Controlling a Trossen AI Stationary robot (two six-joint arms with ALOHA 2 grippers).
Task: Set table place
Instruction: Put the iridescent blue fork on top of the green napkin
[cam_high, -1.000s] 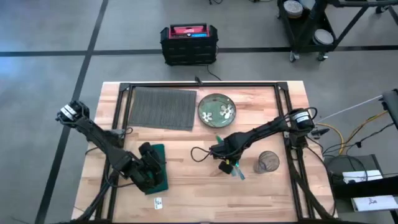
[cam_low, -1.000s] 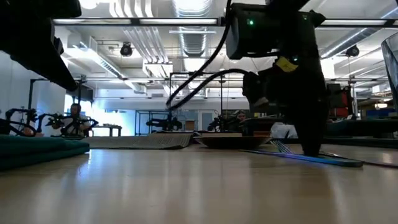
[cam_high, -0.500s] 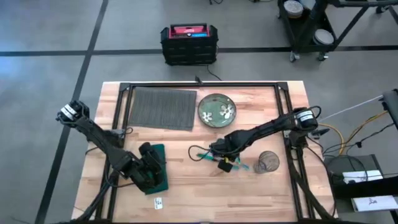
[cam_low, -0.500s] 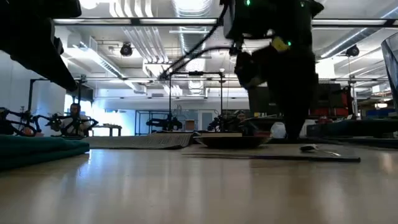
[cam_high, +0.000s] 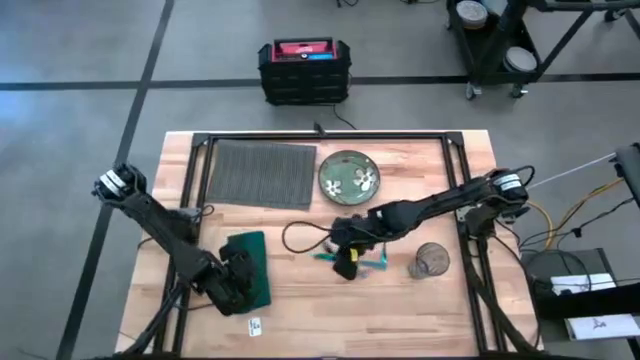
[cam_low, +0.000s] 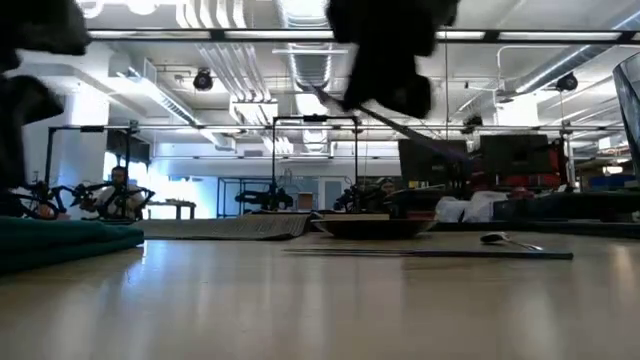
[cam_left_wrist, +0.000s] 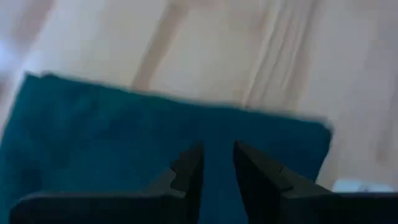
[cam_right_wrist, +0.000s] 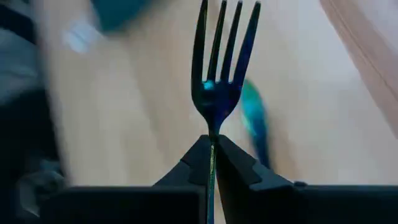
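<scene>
The dark grey ribbed placemat (cam_high: 260, 173) lies flat at the far left of the wooden table (cam_high: 320, 310). Beside it sits a green flowered plate (cam_high: 348, 175). My right gripper (cam_high: 342, 258), mid-table, is shut on a dark blue fork (cam_right_wrist: 219, 56). The fork is the slanting dark line (cam_low: 400, 125) high in the low view. My left gripper (cam_left_wrist: 217, 165) stands narrowly open over the dark green napkin (cam_high: 250, 262) at the near left. My right gripper pinches the fork's handle just below the tines (cam_right_wrist: 212, 127) between its two fingers (cam_right_wrist: 193, 165). The fork lies across the fingers, its tines sticking out to one side. It hangs slanted, clear of the table. My left gripper: I cannot tell whether it touches the napkin.
More cutlery (cam_high: 375, 263) lies on the wood right of my right gripper, seen low as a flat strip with a spoon (cam_low: 500, 239). A clear glass (cam_high: 430, 260) stands at the near right. A small white tag (cam_high: 254, 325) lies by the near edge.
My right gripper has gone up and toward the table's left edge, taking the fork off the table. The other cutlery has stayed on the wood. My left gripper has shifted a little toward the near edge, so more of the napkin shows.
</scene>
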